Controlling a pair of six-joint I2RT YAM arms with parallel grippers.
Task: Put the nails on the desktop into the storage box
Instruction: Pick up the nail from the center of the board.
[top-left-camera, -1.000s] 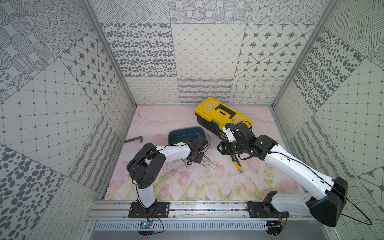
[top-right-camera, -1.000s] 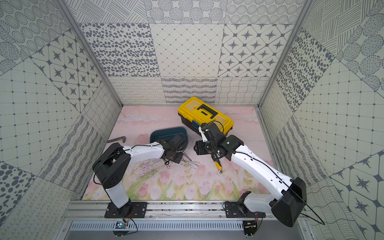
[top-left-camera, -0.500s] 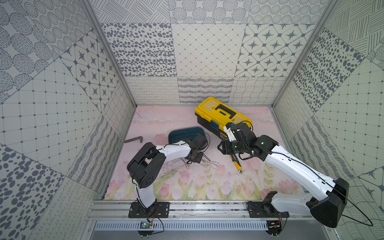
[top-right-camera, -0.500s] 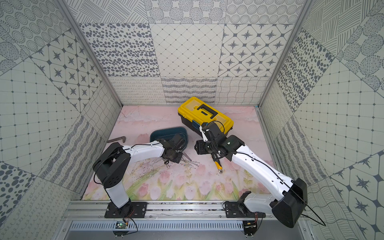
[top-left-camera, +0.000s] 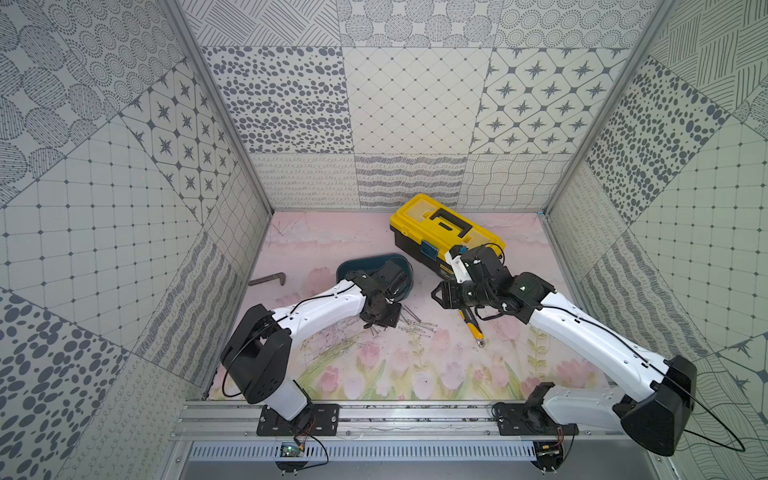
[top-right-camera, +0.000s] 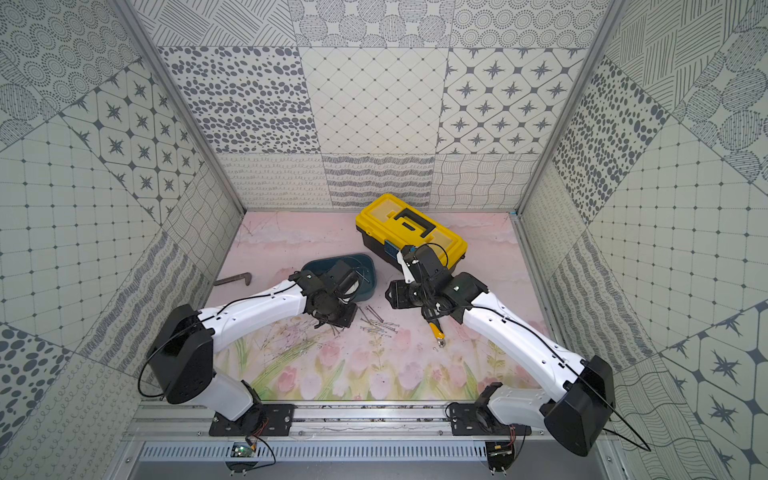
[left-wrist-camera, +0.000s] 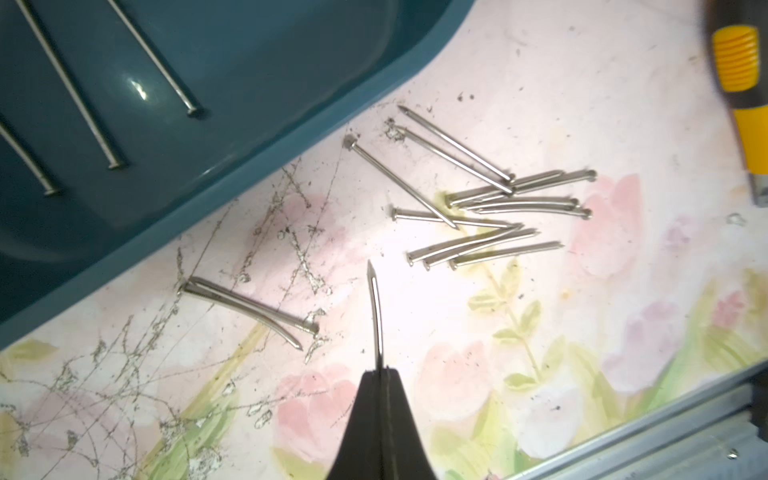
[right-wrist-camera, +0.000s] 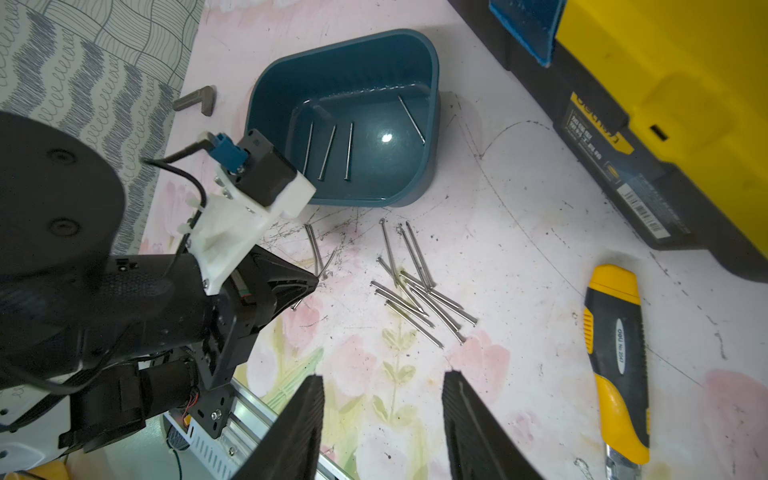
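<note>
Left claw pressed fully together on one nail, whose pointed end projects straight ahead of the fingertips, just above the desktop. The loose heap of nails lies apart from that tip, on the side toward the right claw. A crossed pair, one of them bent, lies between the left claw and the box, and four more nails rest on the box floor. The right claw stands about half open, holding nothing, near the heap, with the knife close by. Against the frame one second earlier, the right arm sits almost where it was, the left has lifted, and the left jaws have closed the last little way. Nails: thin, grey, shiny metal, flat-headed. Box: smooth glossy teal plastic, rounded corners. Desktop: pale pink, tulip-printed, scratched
</note>
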